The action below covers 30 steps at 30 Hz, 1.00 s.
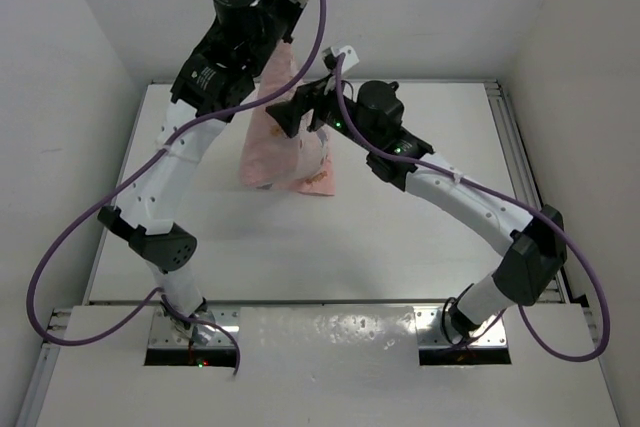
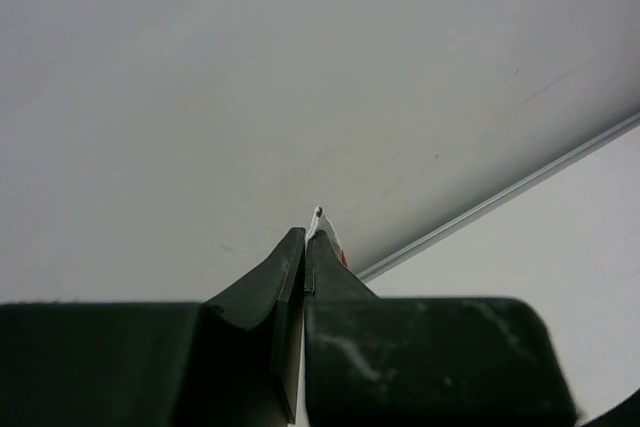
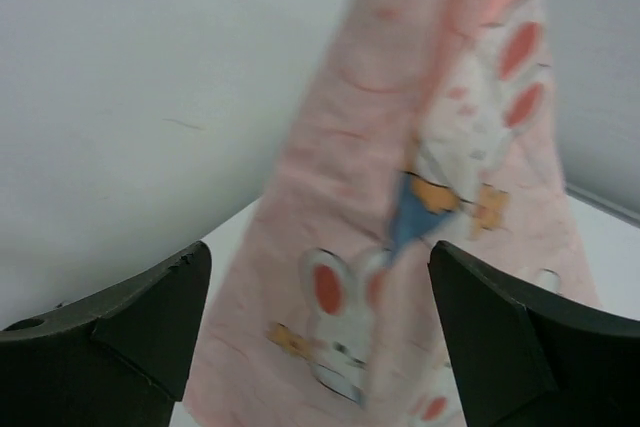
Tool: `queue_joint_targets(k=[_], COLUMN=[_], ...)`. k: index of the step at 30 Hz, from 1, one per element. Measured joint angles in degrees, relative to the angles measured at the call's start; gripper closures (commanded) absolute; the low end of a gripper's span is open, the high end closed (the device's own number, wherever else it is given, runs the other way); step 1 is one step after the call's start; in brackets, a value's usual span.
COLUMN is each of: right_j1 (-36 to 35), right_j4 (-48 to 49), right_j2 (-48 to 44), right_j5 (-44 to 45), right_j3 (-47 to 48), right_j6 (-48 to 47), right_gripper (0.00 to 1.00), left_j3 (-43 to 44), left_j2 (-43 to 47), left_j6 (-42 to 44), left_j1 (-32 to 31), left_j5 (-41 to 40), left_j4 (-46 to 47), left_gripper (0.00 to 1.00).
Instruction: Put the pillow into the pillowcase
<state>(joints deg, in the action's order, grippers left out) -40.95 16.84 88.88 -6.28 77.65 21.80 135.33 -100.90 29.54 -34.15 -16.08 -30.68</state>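
Left gripper [image 2: 305, 237]: clenched on the top edge of the pillowcase [image 1: 290, 157], holding it aloft.
Pillowcase: hangs below that grip, its lower end on the table [image 1: 400, 237].
Right gripper [image 3: 320, 277]: just right of the pillowcase's middle, jaws spread wide, facing the fabric.
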Motion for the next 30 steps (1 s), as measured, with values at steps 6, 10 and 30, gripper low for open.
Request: queue_joint_targets(k=[6,10,30], right_j1=[-2.7,-0.5,4.1], right_j4=[-0.4,-1.3,-16.8], right_j2=[0.3,2.1,12.3], right_j5=[0.9,2.4,-16.3], right_j3=[1.2,3.1,29.6], right_j6=[0.3,1.8,5.9], right_gripper=[0.04,0.15,1.0], left_j3=[0.3,0.4,0.8], left_j2=[-0.5,-0.9,-1.1], left_j6=[-1.6,-2.1,-3.1], left_j1=[-3.4,-4.6,2.7], left_j5=[-0.2,-0.1,-8.4], left_j4=[0.0,-0.2,4.7], left_gripper=[1.0,1.0,0.0])
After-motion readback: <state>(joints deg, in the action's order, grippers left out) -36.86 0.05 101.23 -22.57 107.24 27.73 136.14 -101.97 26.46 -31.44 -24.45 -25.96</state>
